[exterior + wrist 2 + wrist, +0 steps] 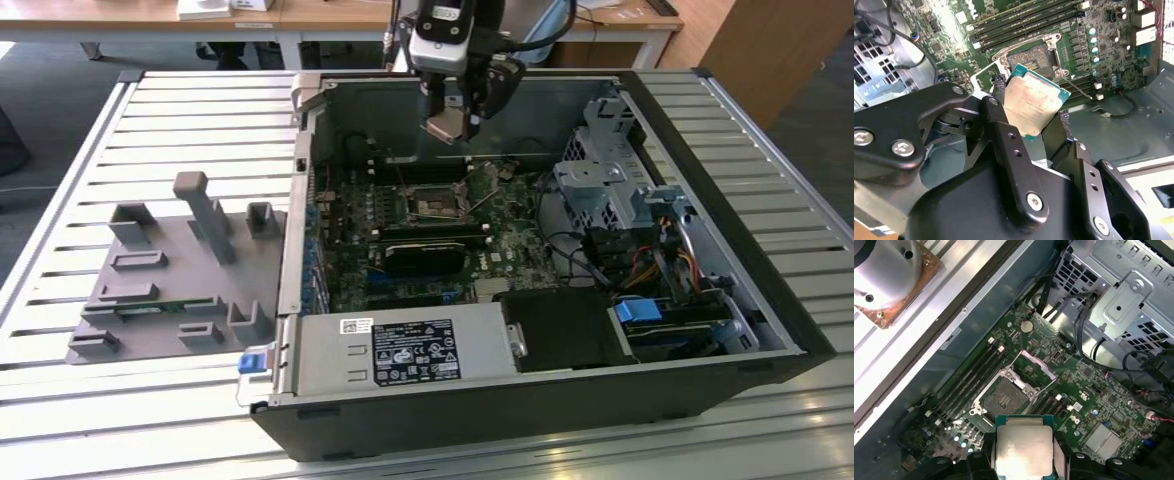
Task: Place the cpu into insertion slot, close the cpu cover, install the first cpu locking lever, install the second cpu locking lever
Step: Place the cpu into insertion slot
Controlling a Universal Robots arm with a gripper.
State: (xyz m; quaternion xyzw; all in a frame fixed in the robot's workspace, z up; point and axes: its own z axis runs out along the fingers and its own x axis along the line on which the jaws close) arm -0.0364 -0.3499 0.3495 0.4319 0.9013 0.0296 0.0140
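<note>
The hand pinches the cpu by its edges, above the insertion slot. If the chip lands tilted or off-centre, I reckon contacts could bend.

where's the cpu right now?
In the exterior view the cpu is held in the gripper, in the air over the open case, above the empty insertion slot.

We count one cpu, one insertion slot and one cpu cover, raised at that slot's edge. We also count one gripper above the slot, one computer case around it and one grey fixture plate outside.
</note>
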